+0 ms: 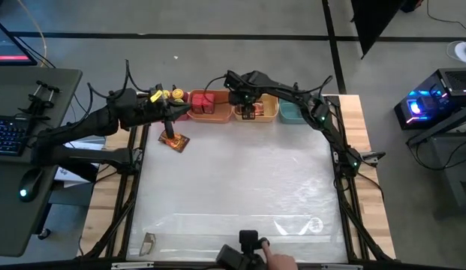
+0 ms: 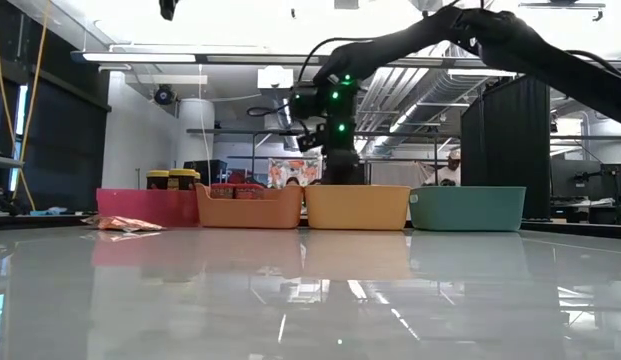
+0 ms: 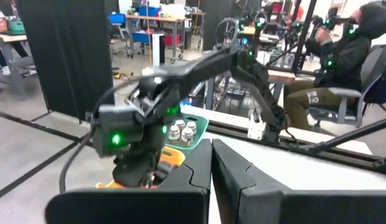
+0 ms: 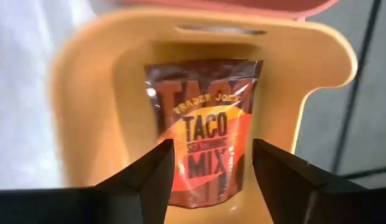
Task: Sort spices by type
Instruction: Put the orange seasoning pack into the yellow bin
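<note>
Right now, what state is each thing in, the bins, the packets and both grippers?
Right gripper: open, above the yellow bin.
Yellow bin: upright, holds a taco packet.
Taco packet: lying flat in the yellow bin, released.
Loose packet: flat on the table, unsorted, before the pink bin.
Left gripper: shut, empty, over the table's far left.
Pink bin: upright, holds yellow-lidded jars.
Orange bin: upright, holds red boxes.
Teal bin: upright.

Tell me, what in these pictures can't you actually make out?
- Low view: what lies inside the yellow bin and teal bin; their walls hide it.
- Right wrist view: the yellow bin's lower end, outside the picture.
- High view: the small jars, partly under the left arm.
- Left wrist view: the table below, blocked by the left gripper.
</note>
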